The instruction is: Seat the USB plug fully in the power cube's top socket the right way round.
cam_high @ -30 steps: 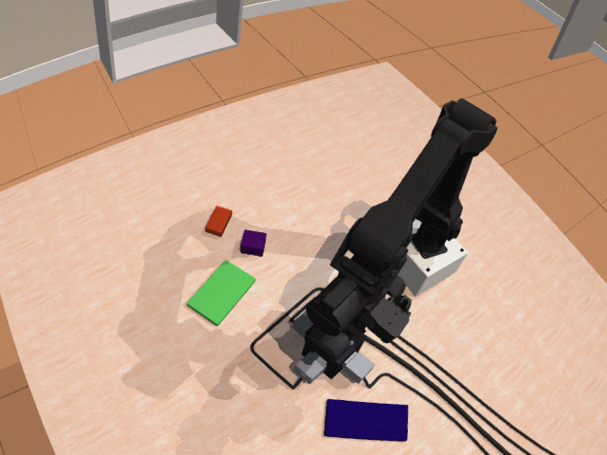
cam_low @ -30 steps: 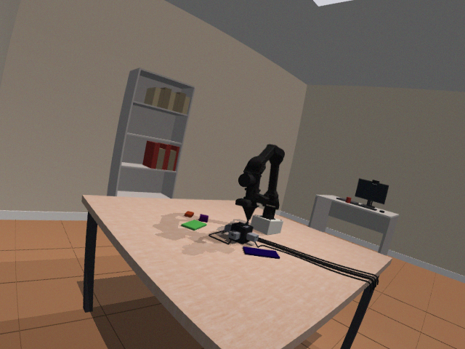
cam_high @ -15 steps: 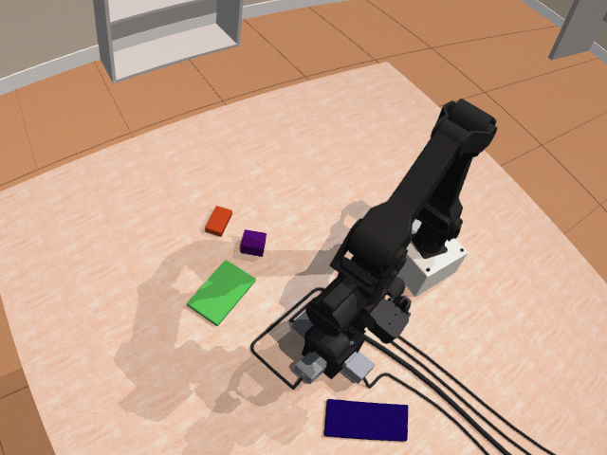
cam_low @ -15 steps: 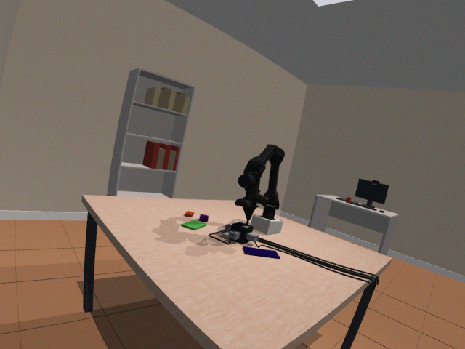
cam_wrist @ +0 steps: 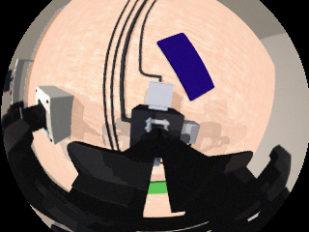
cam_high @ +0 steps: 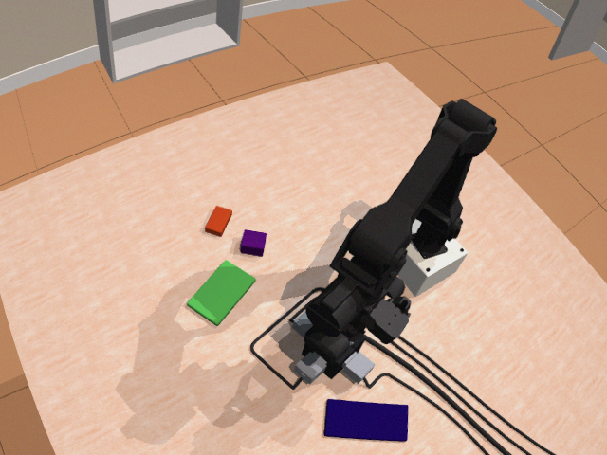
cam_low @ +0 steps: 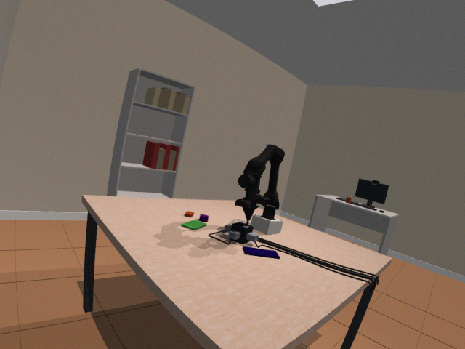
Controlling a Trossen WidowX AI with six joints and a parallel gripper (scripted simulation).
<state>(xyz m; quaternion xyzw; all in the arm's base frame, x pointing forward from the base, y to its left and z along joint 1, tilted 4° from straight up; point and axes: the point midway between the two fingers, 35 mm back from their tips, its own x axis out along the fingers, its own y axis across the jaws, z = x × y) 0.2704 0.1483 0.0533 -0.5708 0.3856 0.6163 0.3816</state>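
Sitting near the middle of the counter (cam_low: 210, 307), the power cube (cam_wrist: 156, 128) is a dark block with grey plugs pushed into its sides: one (cam_high: 309, 368) on the near-left face and one (cam_high: 358, 366) on the near-right face in the top view, each trailing a black cable. The socket on top of the cube is mostly covered by the arm (cam_high: 416, 195), so how deep the USB plug (cam_wrist: 156, 124) sits in it cannot be told; the wrist view shows only a small pale bracket shape on the cube's top face, right at the tips of the fingers.

Around the cube lie a dark blue flat card (cam_high: 366, 419) just in front, a green flat card (cam_high: 221, 291) to the left, and farther off a purple block (cam_high: 253, 242) and an orange block (cam_high: 218, 220), those two near each other but apart. The robot's white base (cam_high: 433, 266) stands just behind the cube. Three black cables (cam_high: 441, 376) run side by side from the cube toward the counter's right edge and hang over it; another loops on the left. None of the loose pieces touches the cube.

The gripper (cam_wrist: 156, 149) points straight down over the cube, its two dark fingers drawn nearly together and clamped on the USB plug at the top socket.
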